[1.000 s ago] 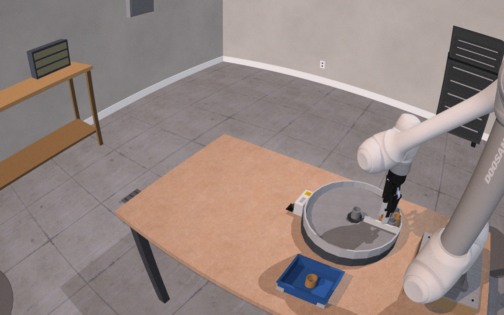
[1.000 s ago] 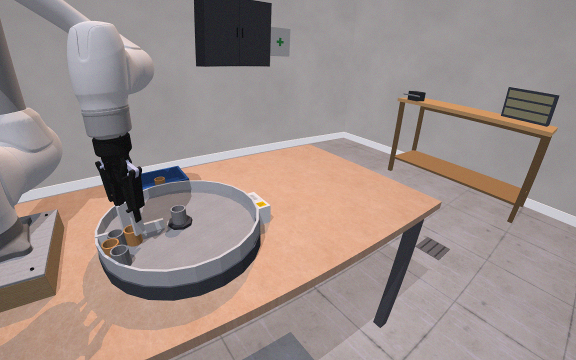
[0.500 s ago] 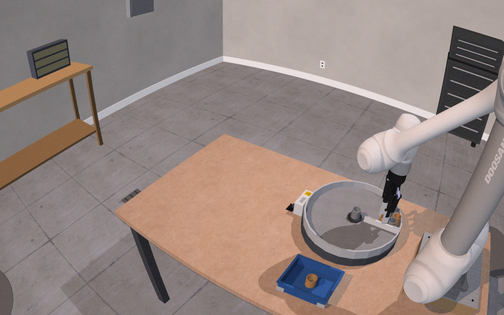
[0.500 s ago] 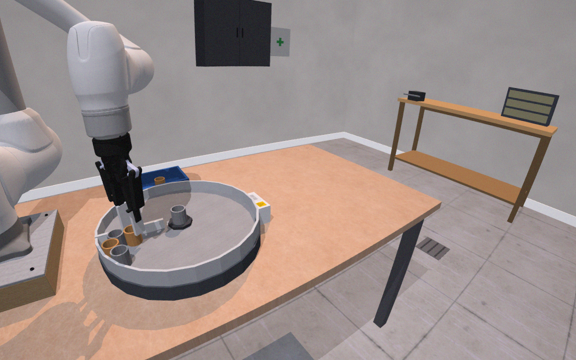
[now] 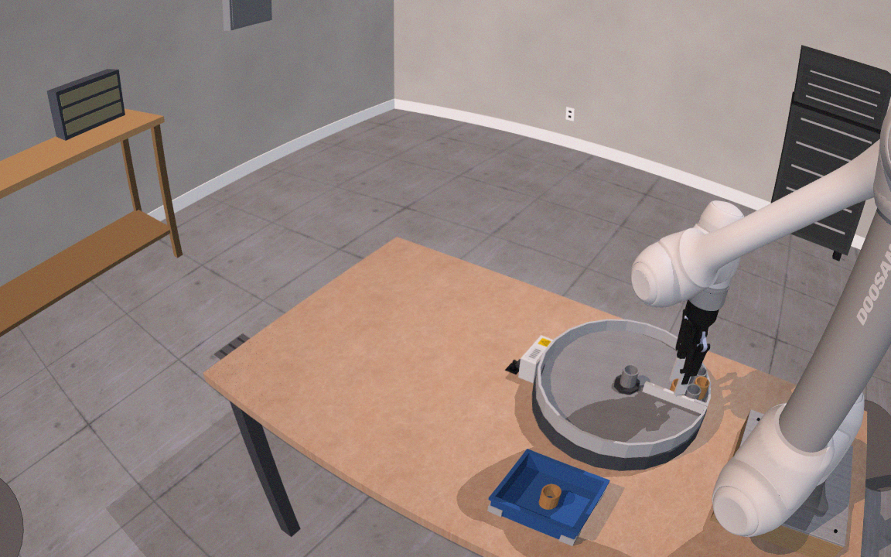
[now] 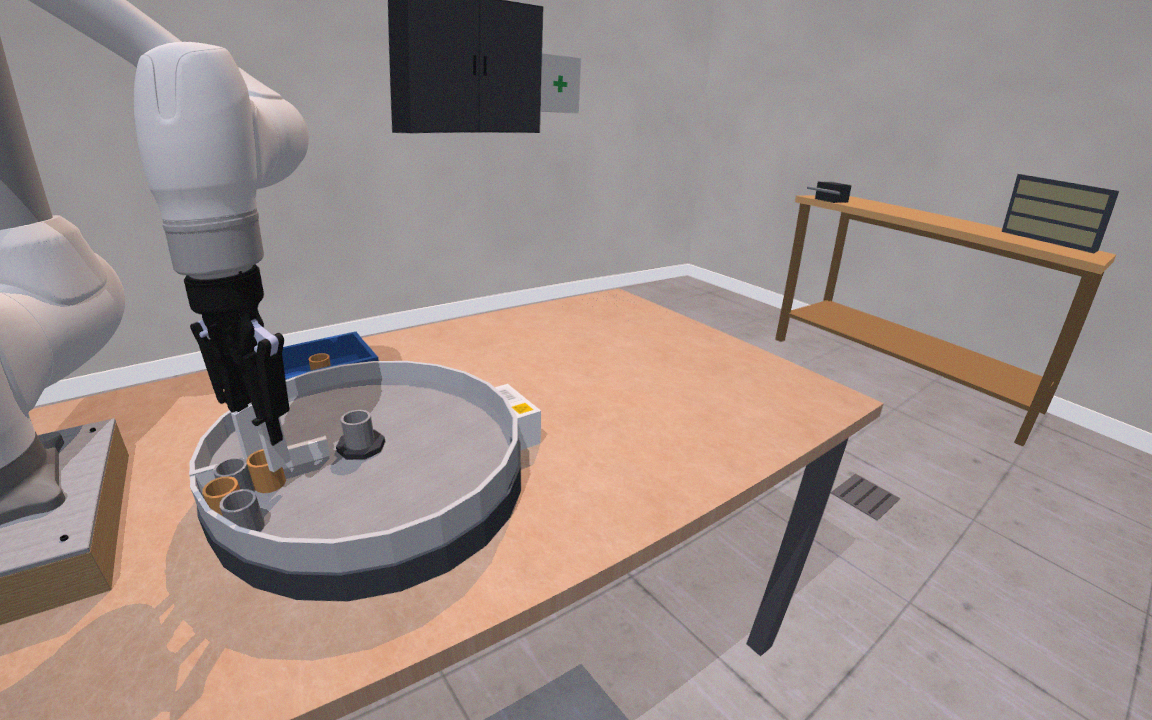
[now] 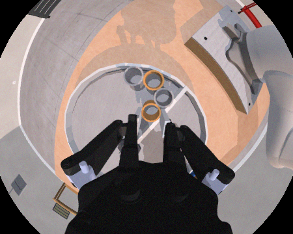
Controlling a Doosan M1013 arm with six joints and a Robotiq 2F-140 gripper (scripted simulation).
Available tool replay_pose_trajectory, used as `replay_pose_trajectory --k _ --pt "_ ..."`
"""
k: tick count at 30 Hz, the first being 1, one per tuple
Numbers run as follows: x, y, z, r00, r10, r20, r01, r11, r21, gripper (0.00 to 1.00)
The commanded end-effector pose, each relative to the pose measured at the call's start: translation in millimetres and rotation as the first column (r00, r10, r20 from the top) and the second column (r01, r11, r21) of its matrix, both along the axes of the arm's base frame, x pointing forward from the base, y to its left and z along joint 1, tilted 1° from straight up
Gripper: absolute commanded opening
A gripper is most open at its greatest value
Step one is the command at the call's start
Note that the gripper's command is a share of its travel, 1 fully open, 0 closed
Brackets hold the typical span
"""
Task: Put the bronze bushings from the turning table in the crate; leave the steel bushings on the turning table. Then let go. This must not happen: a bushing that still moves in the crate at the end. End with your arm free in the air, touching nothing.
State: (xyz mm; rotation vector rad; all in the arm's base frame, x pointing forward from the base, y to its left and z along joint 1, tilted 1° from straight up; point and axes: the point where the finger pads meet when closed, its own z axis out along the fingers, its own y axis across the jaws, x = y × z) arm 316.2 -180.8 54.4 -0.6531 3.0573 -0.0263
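Note:
My gripper [image 5: 680,384] [image 6: 260,450] [image 7: 150,114] points down inside the turning table [image 5: 547,408] [image 6: 347,553], shut on an upright bronze bushing [image 5: 674,383] [image 6: 268,474] [image 7: 150,103], low at its floor. Another bronze bushing [image 5: 702,382] [image 6: 221,488] [image 7: 153,71] stands by the rim. One steel bushing [image 6: 243,512] [image 7: 133,67] stands beside it; another steel bushing [image 5: 693,391] [image 6: 231,469] [image 7: 163,88] stands close to the held one. The blue crate [image 5: 528,516] [image 6: 361,349] holds one bronze bushing [image 5: 551,495] [image 6: 319,360].
A low pale divider bar [image 5: 674,397] [image 6: 307,450] runs from near the turning table's middle to its rim. A grey cylinder [image 5: 629,376] [image 6: 356,429] stands on a dark base at the middle. A white box [image 5: 531,360] [image 6: 522,419] adjoins the outer wall.

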Motion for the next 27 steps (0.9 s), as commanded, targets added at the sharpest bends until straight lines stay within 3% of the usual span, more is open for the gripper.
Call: replay_pose_trajectory --k 1,14,27 --pt "-0.1 0.1 -0.1 1.0 0.0 0.0 0.0 1.0 0.0 0.0" --pt "-0.2 0.1 4.1 1.0 0.0 0.0 0.0 1.0 0.0 0.0" --pt "-0.8 0.6 47.2 1.0 0.0 0.0 0.0 1.0 0.0 0.0"
